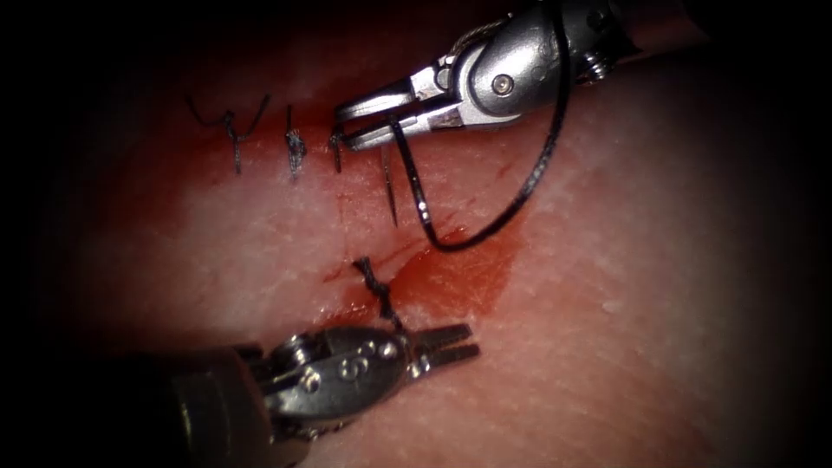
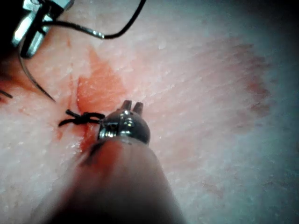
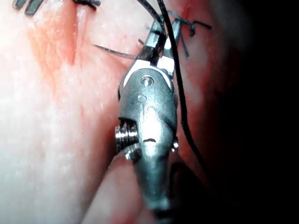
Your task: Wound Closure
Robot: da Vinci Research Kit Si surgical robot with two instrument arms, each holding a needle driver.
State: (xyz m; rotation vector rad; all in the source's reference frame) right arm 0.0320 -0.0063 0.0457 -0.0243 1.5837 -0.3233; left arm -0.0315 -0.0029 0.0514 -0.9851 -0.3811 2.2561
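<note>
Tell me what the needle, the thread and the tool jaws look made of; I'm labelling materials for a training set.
Needle: thin dark polished metal, judging by the glint along its curve; the right tool holds it, off the tissue. Thread: smooth black strand, probably synthetic; its tied knot looks stiff. Left tool: bright silvery metal, ridged jaws, holding nothing.

Both tools are polished silver metal with ridged jaw faces. The right tool (image 1: 351, 121) has a round pivot screw (image 1: 502, 84); the left tool (image 1: 459, 342) carries embossed digits (image 1: 353, 367) on its clevis.
</note>
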